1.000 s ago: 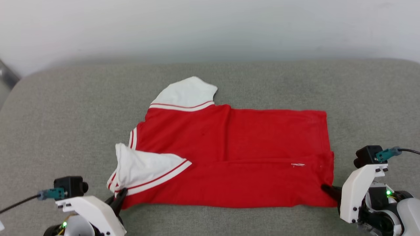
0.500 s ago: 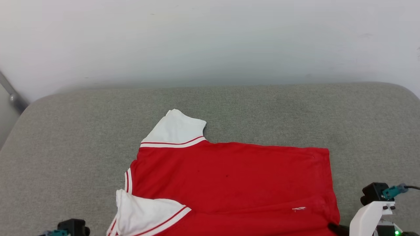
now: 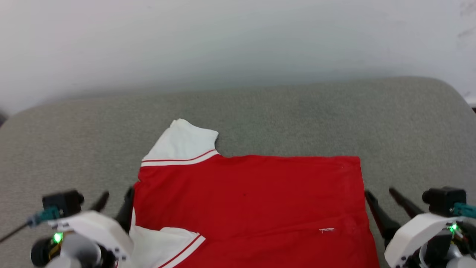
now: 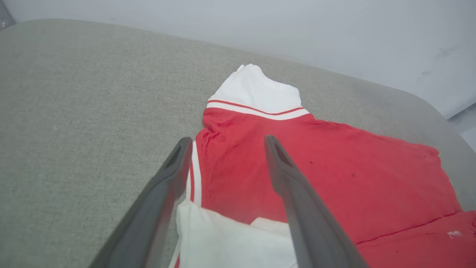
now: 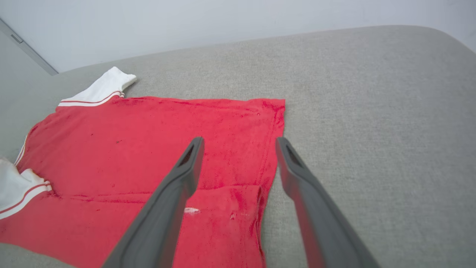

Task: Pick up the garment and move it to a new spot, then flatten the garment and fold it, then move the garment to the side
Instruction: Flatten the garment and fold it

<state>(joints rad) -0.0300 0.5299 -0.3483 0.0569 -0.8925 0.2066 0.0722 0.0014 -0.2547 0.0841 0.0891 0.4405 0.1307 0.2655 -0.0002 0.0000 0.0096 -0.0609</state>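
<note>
My left gripper is spread wide with nothing in it, down at 8 o'clock in the head view. Its inner finger sits just beside the neck-end edge of the garment. From the left wrist, that gripper straddles the striped trim. It's not touching the cloth, tbh.

My right gripper is also wide and empty at 4 o'clock, right by the hem end. In the right wrist view that gripper has one finger over red and the other over the grey padded surface.

The garment lies flat across the middle toward 6 o'clock. One white sleeve points to 11 o'clock and the other sleeve is flopped onto the red at 7 o'clock.
</note>
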